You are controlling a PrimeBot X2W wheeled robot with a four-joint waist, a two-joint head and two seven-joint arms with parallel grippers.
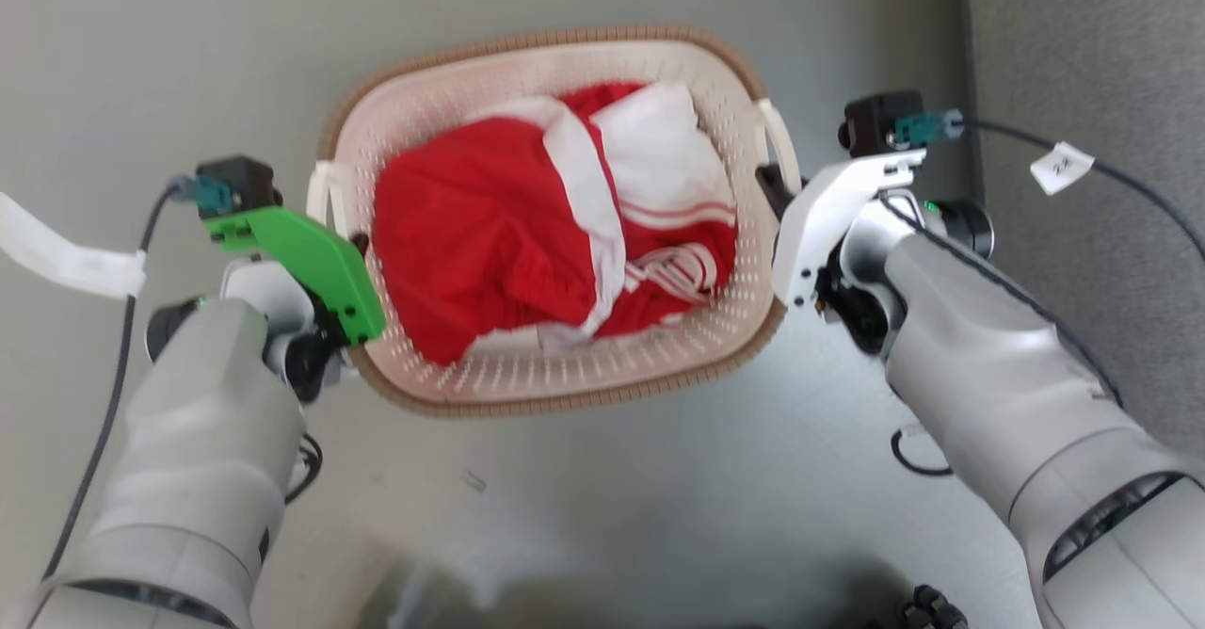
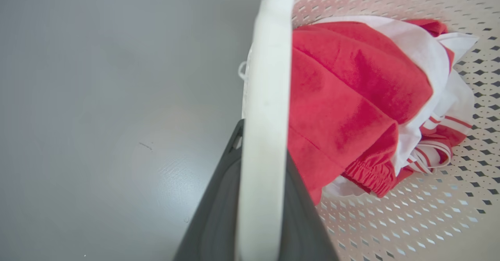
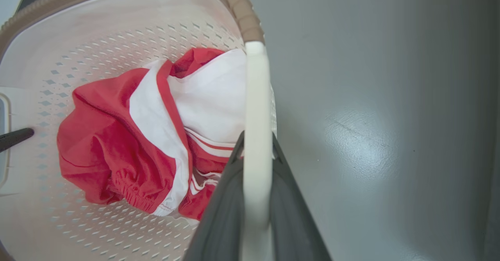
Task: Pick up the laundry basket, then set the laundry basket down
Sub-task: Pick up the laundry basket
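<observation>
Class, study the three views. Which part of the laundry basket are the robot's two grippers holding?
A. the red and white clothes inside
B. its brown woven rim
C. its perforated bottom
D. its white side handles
D: the left gripper clamps the left handle and the right gripper the right handle of the laundry basket, white loop between dark fingers in each wrist view.

Head overhead; wrists seemingly at basket (image 1: pixel 565 40)

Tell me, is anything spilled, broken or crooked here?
Nothing stands out. The red and white clothes lie crumpled inside the basket, with none hanging over its rim. The left tool pinches one white handle and the right tool pinches the other, so the hold looks even.
</observation>
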